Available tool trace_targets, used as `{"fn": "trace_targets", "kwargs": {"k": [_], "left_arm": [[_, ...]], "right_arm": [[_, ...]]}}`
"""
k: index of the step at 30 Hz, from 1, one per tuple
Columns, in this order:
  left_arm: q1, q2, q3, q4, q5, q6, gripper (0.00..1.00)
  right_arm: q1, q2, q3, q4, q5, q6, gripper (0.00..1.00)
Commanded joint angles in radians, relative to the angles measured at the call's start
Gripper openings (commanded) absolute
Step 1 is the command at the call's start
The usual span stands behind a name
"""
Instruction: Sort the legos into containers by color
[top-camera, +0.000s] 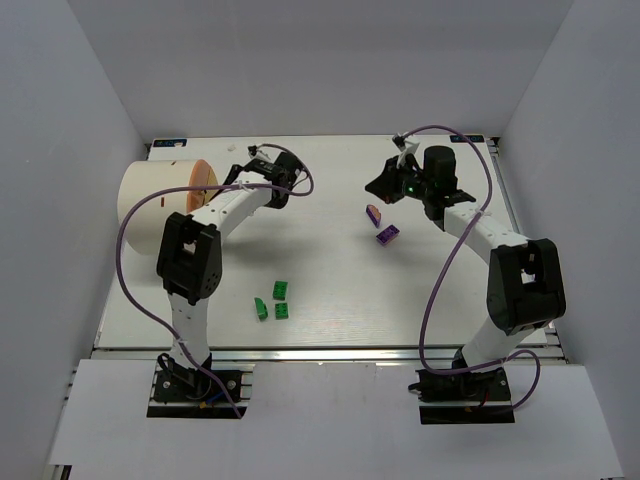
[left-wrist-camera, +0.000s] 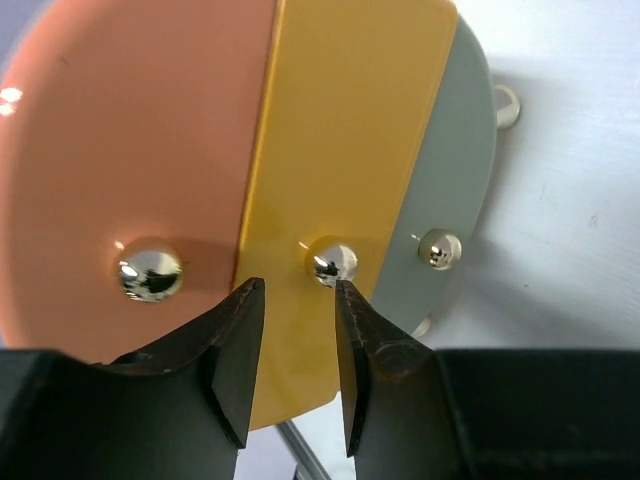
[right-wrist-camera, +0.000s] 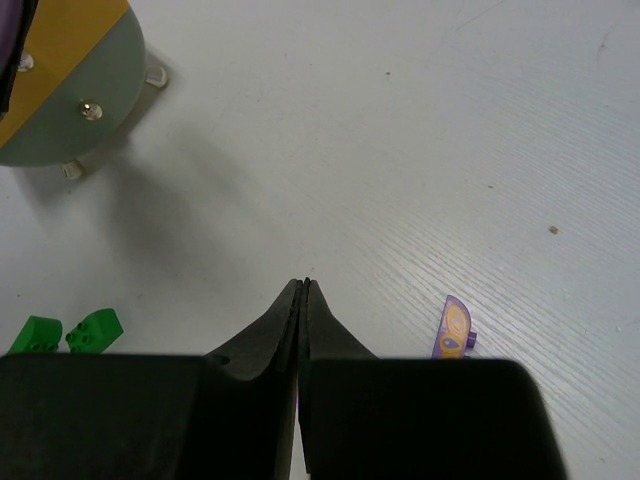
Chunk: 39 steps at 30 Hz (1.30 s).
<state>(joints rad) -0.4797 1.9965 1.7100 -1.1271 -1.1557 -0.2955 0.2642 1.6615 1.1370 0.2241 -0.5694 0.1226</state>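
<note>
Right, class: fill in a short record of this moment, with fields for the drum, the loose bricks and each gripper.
drum: cream-white, far left; round face in orange, yellow and grey-green panels, a brass knob on each
green bricks: three, loose on the table by the left arm
purple bricks: two, loose by the right gripper
left gripper: open, tips just below the yellow panel's knob
right gripper: shut, jaws pressed together
</note>
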Motion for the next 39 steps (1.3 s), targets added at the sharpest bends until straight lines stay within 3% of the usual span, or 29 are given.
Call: {"fn": "trace_targets", "kwargs": {"k": [1,31,39], "left_arm": [[-0.017,0.033,0.017,-0.074,-0.076,-0.076,0.45],[-0.017,0.116,0.010,-0.108,-0.147,-0.179,0.52],[-0.017,0.128,0.016,-0.115,-0.156,-0.192,0.44]], "right_arm": [[-0.017,0.000,0.037,-0.006,0.017,-0.018,0.00],[-0.052,0.000,0.041,-0.017,0.014,-0.029,0.00],[-0.057,-0.005,0.037,-0.019,0.016,-0.032,0.00]]}}
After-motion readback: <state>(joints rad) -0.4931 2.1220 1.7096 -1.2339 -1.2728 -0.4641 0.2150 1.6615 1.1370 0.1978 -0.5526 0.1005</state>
